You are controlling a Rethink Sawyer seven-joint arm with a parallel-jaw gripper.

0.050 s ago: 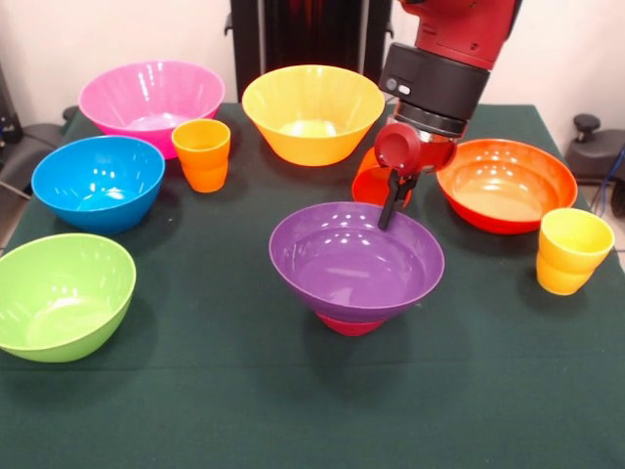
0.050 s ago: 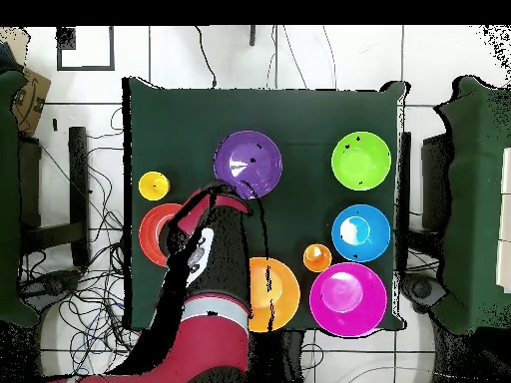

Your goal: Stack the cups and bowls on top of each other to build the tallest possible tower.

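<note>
A wide purple bowl (image 1: 356, 259) (image 2: 248, 163) rests on a small red bowl (image 1: 350, 324) near the table's middle, a two-piece tower. My gripper (image 1: 390, 207) (image 2: 226, 192) hangs over the purple bowl's far rim, its tip just inside the bowl. Right behind the gripper stands a red-orange cup (image 1: 364, 184), mostly hidden by it; whether it is held does not show. An orange ribbed cup (image 1: 202, 153) (image 2: 317, 257) stands between the pink bowl (image 1: 151, 98) and blue bowl (image 1: 98, 181). A yellow cup (image 1: 572, 251) (image 2: 154, 186) is beside the orange-red bowl (image 1: 505, 183) (image 2: 155, 234).
A yellow bowl (image 1: 312, 112) (image 2: 277, 294) sits at the far middle, partly under the arm in the overhead view. A green bowl (image 1: 59, 293) (image 2: 361, 160) lies at the front left. All rest on a dark green cloth (image 1: 225, 391). Cables run across the floor around the table.
</note>
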